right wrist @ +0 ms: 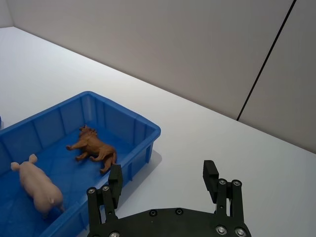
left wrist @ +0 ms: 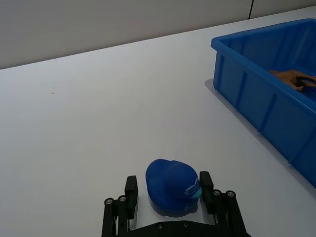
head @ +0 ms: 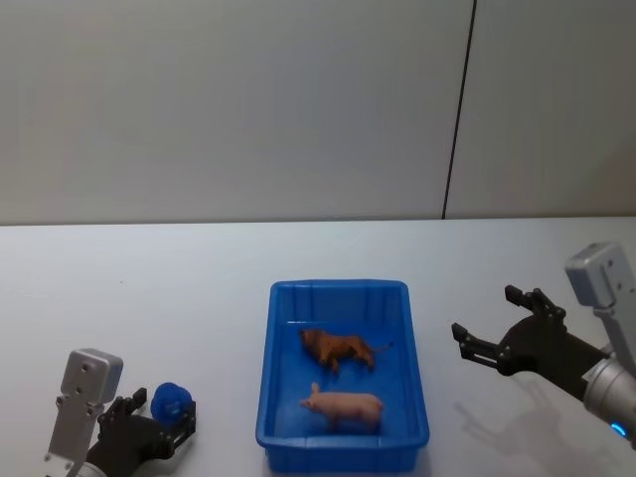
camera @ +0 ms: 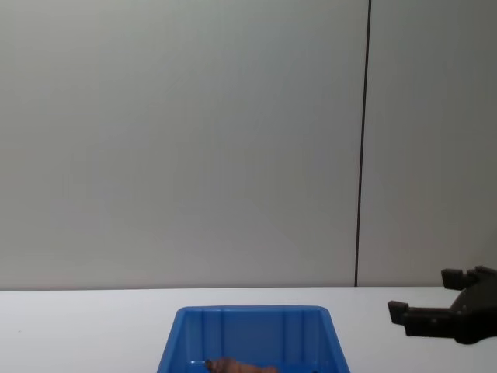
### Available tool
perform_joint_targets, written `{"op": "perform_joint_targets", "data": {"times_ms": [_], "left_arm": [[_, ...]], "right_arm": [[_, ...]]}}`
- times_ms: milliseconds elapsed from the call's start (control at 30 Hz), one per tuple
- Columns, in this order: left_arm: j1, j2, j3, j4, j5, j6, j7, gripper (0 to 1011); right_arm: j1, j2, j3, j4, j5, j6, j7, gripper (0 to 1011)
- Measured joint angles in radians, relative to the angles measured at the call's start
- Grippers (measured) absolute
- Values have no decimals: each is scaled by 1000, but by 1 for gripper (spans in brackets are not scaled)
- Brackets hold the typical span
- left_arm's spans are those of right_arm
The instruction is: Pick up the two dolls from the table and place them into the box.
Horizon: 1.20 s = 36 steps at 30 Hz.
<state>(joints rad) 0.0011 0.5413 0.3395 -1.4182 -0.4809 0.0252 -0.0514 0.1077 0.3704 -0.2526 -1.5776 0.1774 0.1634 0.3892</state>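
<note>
Though half-hidden between fingers (head: pixel 185 422), blue doll (head: pixel 171 401).

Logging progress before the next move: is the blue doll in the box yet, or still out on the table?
Out. The blue doll sits on the table between the open left gripper's fingers, apart from the box.

Bright, even overhead light, all views sharp, with soft faint shadows on the white bench (head: pixel 149 298) at lower right of the head frame.
</note>
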Motion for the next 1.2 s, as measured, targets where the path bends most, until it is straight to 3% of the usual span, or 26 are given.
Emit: {"op": "perform_joint_targets", "data": {"times_ms": [267, 800, 1067, 1200], "left_arm": [[-3, -3, -4, 9, 4, -4, -23, 604], [-17, -7, -13, -63, 44, -14, -27, 494], [-65, -47, -4, -112, 98, -20, -53, 441], [-103, -90, 13, -118, 128, -24, -80, 416]], "right_arm": [[0, 0, 0, 0, 0, 0, 0, 1001], [0, 0, 0, 0, 0, 0, 0, 1001], [0, 0, 0, 0, 0, 0, 0, 1001], [0, 0, 0, 0, 0, 0, 0, 1001]]}}
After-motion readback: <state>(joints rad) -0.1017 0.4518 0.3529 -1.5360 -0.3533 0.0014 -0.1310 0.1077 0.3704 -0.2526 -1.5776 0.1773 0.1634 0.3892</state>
